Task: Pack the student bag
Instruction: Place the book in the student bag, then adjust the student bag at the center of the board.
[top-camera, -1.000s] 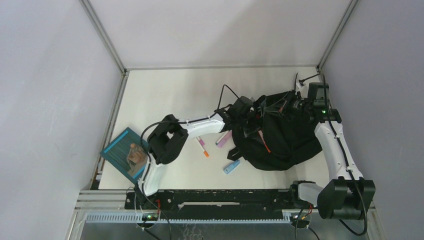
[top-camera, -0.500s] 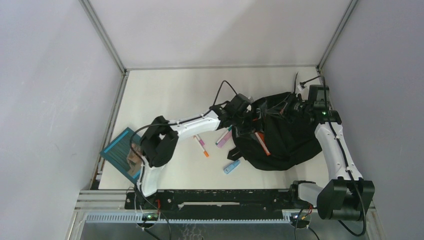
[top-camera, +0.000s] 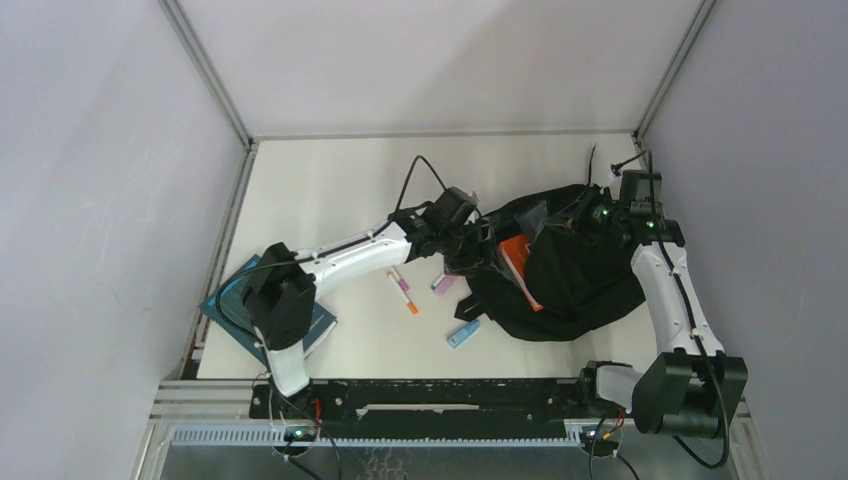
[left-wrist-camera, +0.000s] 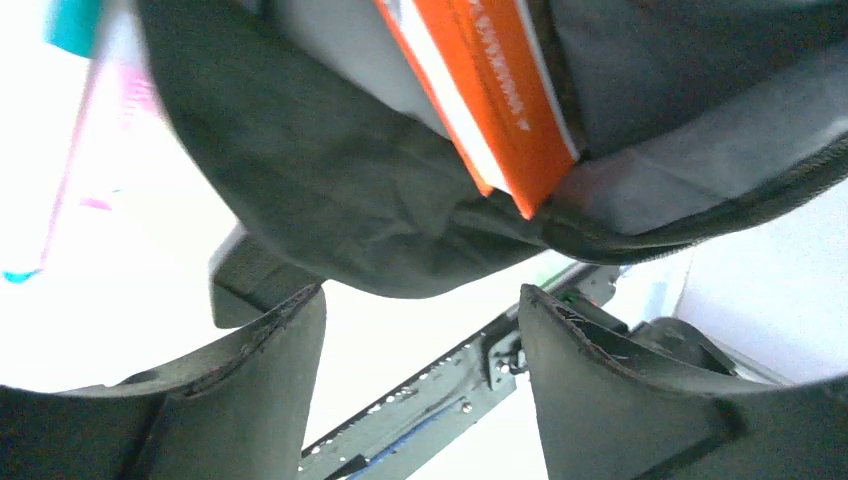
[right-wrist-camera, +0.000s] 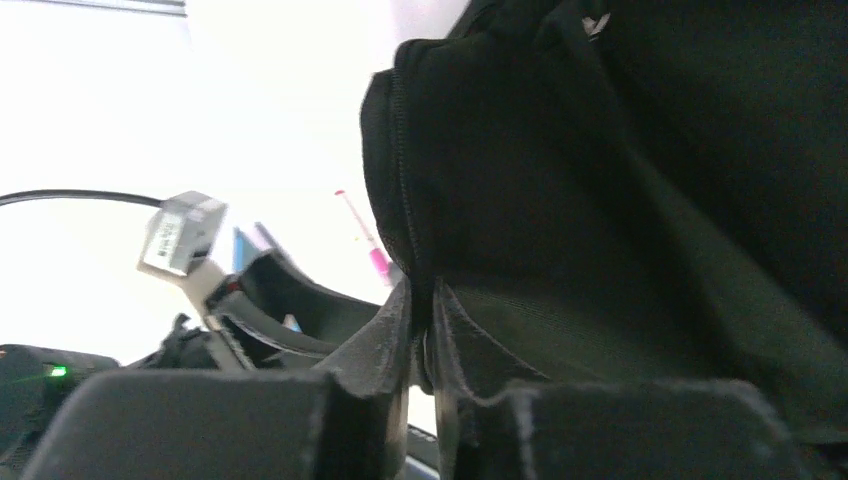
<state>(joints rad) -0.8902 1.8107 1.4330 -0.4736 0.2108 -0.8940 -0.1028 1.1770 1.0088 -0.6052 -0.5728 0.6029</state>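
The student bag (top-camera: 575, 285) lies slumped on the right half of the desk (top-camera: 330, 190), well right of centre, its open mouth turned left and far, its bulk sagging toward the near edge. An orange book (top-camera: 518, 258) stands tilted in that mouth, one corner poking out past the black fabric; the left wrist view shows the same corner jutting over the bag's lower lip. The left hand (left-wrist-camera: 420, 295) sits just left of the opening with its jaws spread wide and nothing held between them; bright desk shows through the gap and the bag's fabric hangs just beyond the fingertips. The right hand (right-wrist-camera: 422, 305) is at the far right side of the bag, its two fingers (right-wrist-camera: 370, 350) drawn almost together with a stitched edge of the bag's fabric pinched in the narrow slit between them. On the bare desk left of the bag lie a pair of pens, one pink-capped and one orange-capped, and a pink marker (top-camera: 443, 284), near each other but apart, and a small blue item (top-camera: 463, 333) lies nearer, just beside the bag's near left side. A teal book (top-camera: 222, 302) rests at the desk's left edge, partly hidden under the left arm
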